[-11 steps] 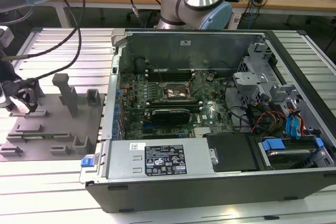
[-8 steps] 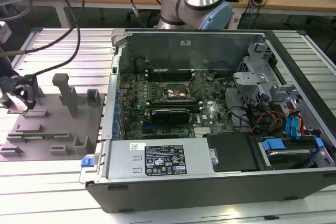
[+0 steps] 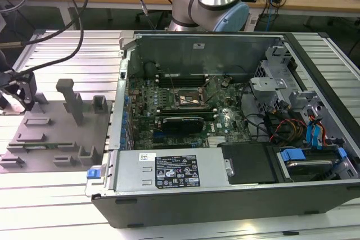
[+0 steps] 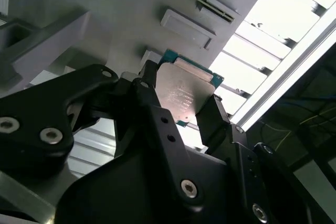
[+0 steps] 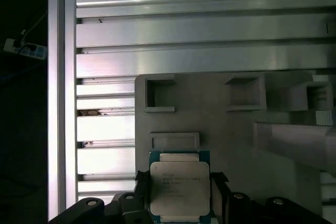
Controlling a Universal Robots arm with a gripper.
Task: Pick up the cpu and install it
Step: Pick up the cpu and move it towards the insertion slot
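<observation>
The end effector point(image 5: 179, 195) pinches the cpu point(image 5: 179, 182) by two sides, at the gray tray point(image 5: 231, 129) on the desk point(image 5: 210, 30). This looks like the pick-up step. The socket point(image 3: 188, 98) sits well apart, so the chip needs a firm, flat hold.

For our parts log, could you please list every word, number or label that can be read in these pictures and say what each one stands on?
Nothing here is legible.
The cpu, held in the gripper: lines of fine print on its lid, too blurred to read.
Large label on the power supply: marks and small print, too small to read.
Small white sticker beside it: too small to read.
</observation>
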